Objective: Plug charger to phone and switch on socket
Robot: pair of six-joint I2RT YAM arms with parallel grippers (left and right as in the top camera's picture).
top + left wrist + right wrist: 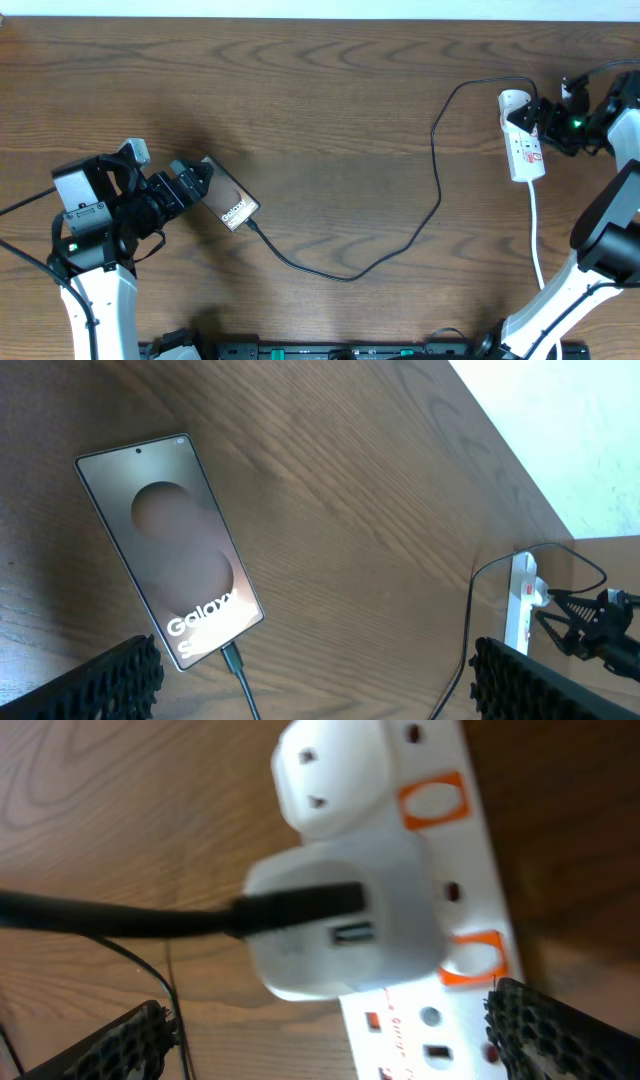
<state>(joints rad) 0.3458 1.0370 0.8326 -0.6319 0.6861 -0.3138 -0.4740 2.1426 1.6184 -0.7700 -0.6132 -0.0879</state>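
phone (pixel 236 208) lies flat on the left part of the table (pixel 320 100), with the charger cable (pixel 437 190) seated in its lower end and running to a white adapter (pixel 340 920) in the socket (pixel 524 150) at far right. left gripper (pixel 197 181) at the phone, fingers wide, empty. right gripper (pixel 548 125) at the socket, fingers wide, gripping nothing.

Table (pixel 320 100): brown wood with a wavy grain is shown over the whole surface;
Far edge: a pale strip (pixel 320 8) is seen beyond it;
Near edge: a black bar (pixel 350 351) with green marks is seen along it
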